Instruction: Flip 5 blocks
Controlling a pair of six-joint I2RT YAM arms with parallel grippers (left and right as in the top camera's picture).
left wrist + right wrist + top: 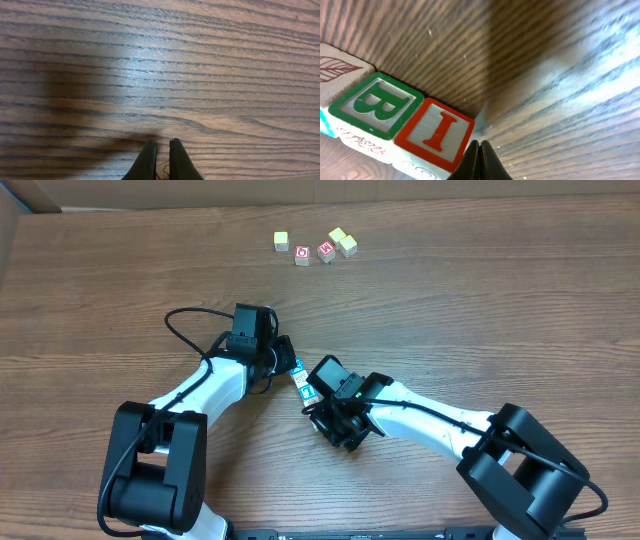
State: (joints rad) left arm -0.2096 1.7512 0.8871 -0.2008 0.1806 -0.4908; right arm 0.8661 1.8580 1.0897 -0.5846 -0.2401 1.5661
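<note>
Blocks (300, 378) are laid in a short row at the overhead frame's centre, long axis running roughly top to bottom between the closed left gripper (291, 366) and closed right gripper (479, 148), whose tips are placed just beside the red-I end block (436, 132).

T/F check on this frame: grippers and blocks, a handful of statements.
1. The left gripper and the right gripper are both shut. True.
2. The B block has a green letter and the I block a red one. True.
3. The I block is stacked on the B block. False: they sit side by side in one row on the table.
4. All the far cubes are red-faced. False: there are only two red-faced cubes; the others are yellow cubes.
5. A block lies ahead of the left gripper in its wrist view. False: only table shows there.
</note>
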